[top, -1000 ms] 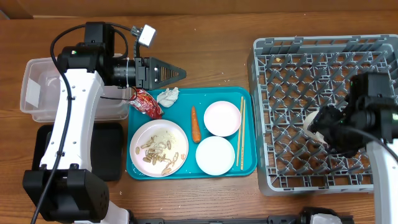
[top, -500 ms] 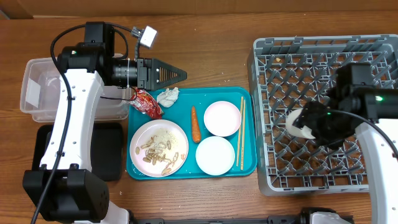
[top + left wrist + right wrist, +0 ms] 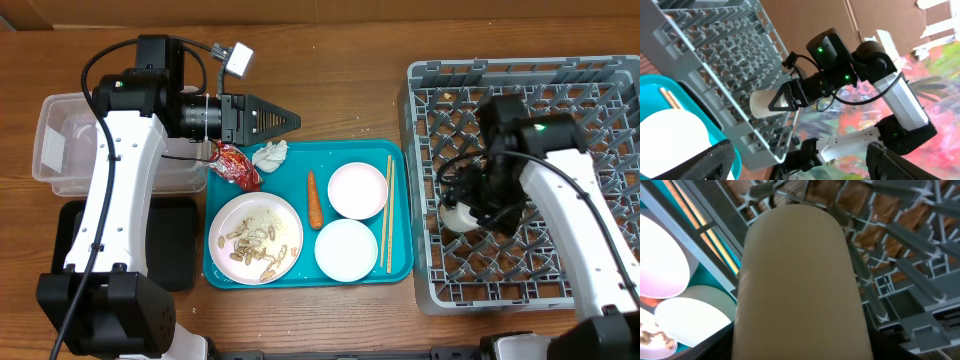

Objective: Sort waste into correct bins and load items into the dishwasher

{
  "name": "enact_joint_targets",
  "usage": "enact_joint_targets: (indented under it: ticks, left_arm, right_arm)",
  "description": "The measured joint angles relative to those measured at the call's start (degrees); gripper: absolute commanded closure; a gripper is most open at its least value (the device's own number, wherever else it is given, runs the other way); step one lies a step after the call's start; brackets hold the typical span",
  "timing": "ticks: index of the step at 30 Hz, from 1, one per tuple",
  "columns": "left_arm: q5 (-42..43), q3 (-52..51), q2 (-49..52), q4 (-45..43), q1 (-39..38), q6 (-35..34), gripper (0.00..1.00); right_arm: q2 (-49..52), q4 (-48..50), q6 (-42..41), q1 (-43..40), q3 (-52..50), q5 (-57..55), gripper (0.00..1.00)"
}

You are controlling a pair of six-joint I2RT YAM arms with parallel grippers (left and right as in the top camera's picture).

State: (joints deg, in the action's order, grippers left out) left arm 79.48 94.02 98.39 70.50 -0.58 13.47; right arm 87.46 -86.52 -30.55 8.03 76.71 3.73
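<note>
— What fills your right wrist view?
— The cup (image 3: pixel 797 280), close up, its pale side filling the middle.
— Around it?
— Grey rack (image 3: pixel 905 245) bars behind and right of the cup. Left of it you get the teal tray (image 3: pixel 705 277), chopsticks (image 3: pixel 702 227), a bowl (image 3: pixel 657 260), a second bowl (image 3: pixel 690 317), and perhaps the plate (image 3: pixel 650 340), lowest corner.

The right end effector (image 3: pixel 464 211), clamped on the small white cup (image 3: pixel 456 217), moved a little leftward over the large square grey plastic dish rack (image 3: pixel 500 66), from about the rack's middle to left of it, its arm swinging over the rack's middle.
</note>
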Motion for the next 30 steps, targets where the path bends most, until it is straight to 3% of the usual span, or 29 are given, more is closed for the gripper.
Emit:
enact_joint_targets:
  ticks: [4,9,13,20,24,30]
  left_arm:
    - [-3.2,0.0,0.0,0.0,-0.6,0.0,0.15]
    - [-10.8,0.0,0.0,-0.2,-3.9,0.0,0.24]
    - [-24.5,0.0,0.0,-1.8,-10.0,-1.6,0.25]
    - [-54.4,0.0,0.0,-4.1,-24.0,-11.1,0.26]
    - [-65.5,0.0,0.0,-3.0,-28.4,-16.1,0.26]
    - [-76.2,-1.6,0.3,-9.0,-28.9,-21.7,0.38]
  right_arm:
    - [0.2,0.1,-0.3,1.5,0.0,-0.1,0.17]
    - [0.2,1.8,-0.3,1.7,0.0,-0.2,0.18]
    - [-0.9,3.9,0.2,1.7,0.9,-0.3,0.16]
    - [-11.1,6.9,0.5,1.0,11.0,-0.3,0.06]
    - [-16.8,6.6,0.5,-1.4,13.3,-0.4,0.06]
    - [-18.6,5.1,0.5,-4.7,13.3,-0.8,0.04]
